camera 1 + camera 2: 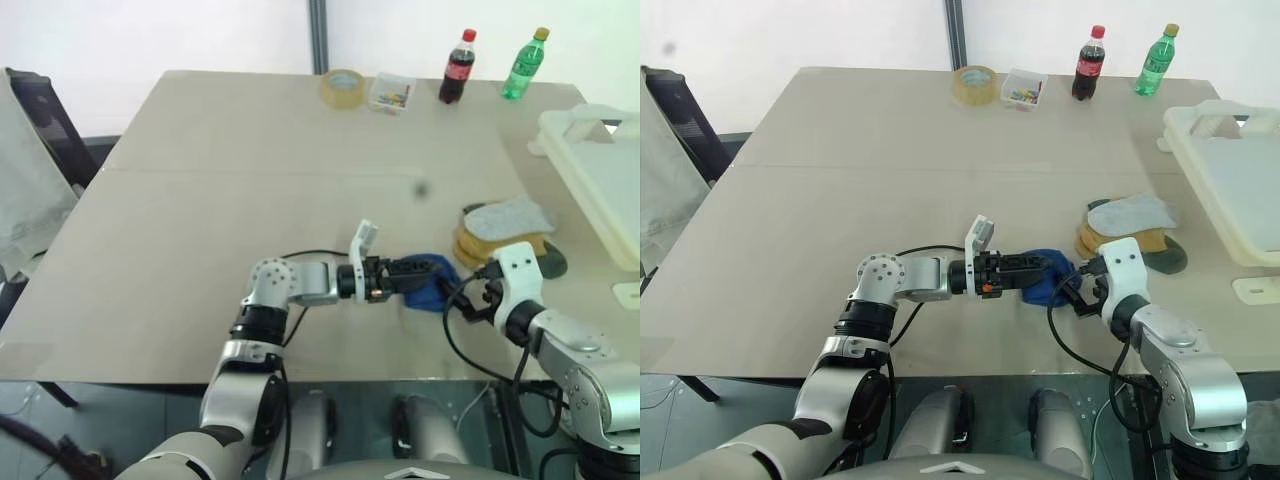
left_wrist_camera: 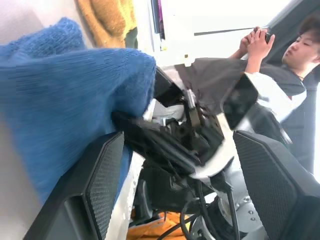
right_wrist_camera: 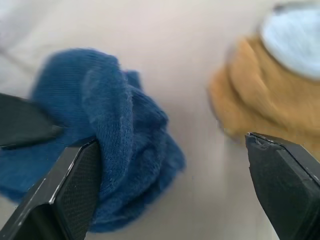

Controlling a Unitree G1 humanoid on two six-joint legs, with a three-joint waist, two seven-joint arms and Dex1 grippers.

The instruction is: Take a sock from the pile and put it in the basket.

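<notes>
Left gripper (image 1: 428, 268) meets a blue sock (image 1: 432, 283) on the table's near half; right gripper (image 1: 478, 295) stands open beside it.

The left arm lies level, pointing toward the robot's right, jaws spread wide with one finger against the sock; a firm grip cannot be confirmed. The right jaws are fully apart, empty, with one finger just beside the crumpled knit sock. The beige table (image 1: 230, 170) carries a tape roll (image 1: 343, 88) and two bottles (image 1: 458, 67) at its far edge. The pile (image 1: 505, 232), grey over mustard, lies near the sock; the basket (image 1: 598, 172) stands on the right.

no readable text on the bottles (image 1: 459, 68), the tape or anything else
</notes>
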